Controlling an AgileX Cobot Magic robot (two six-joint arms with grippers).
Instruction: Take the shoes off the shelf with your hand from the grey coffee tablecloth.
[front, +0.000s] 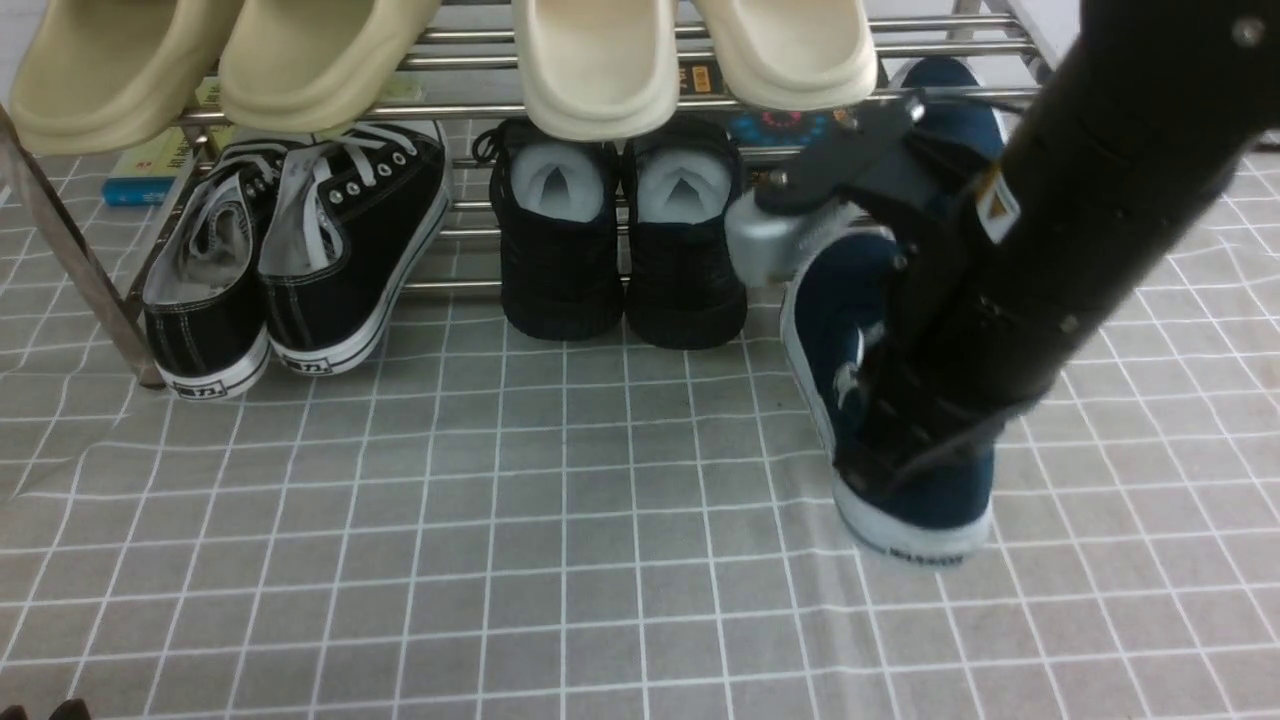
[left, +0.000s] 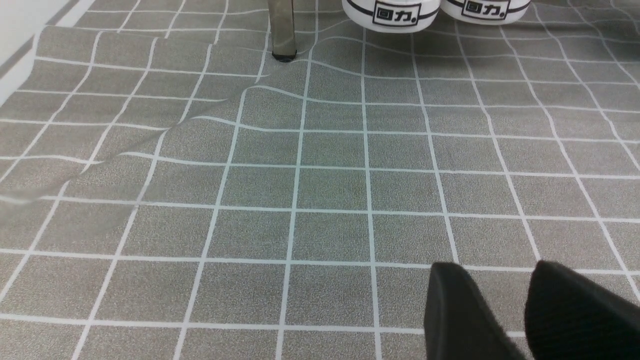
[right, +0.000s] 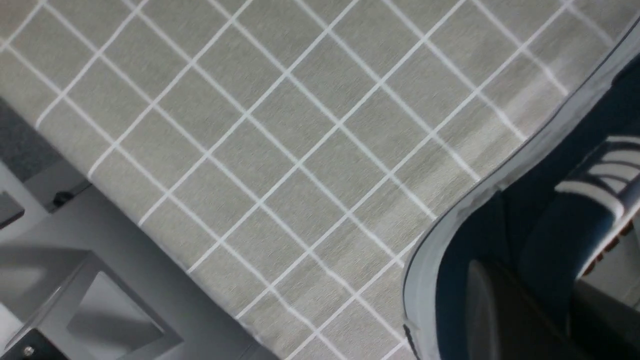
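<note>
Your right claw grips a navy shoe.
At frame right, your arm hides the shoe's middle; the jaws are shut on the fabric.

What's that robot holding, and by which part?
A navy-blue canvas shoe, pinched by its fabric wall at the opening, in the right tool. The left tool holds nothing.

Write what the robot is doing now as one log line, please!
right gripper: shut on navy shoe | left gripper: nothing between fingers | other navy shoe: at shelf
</note>
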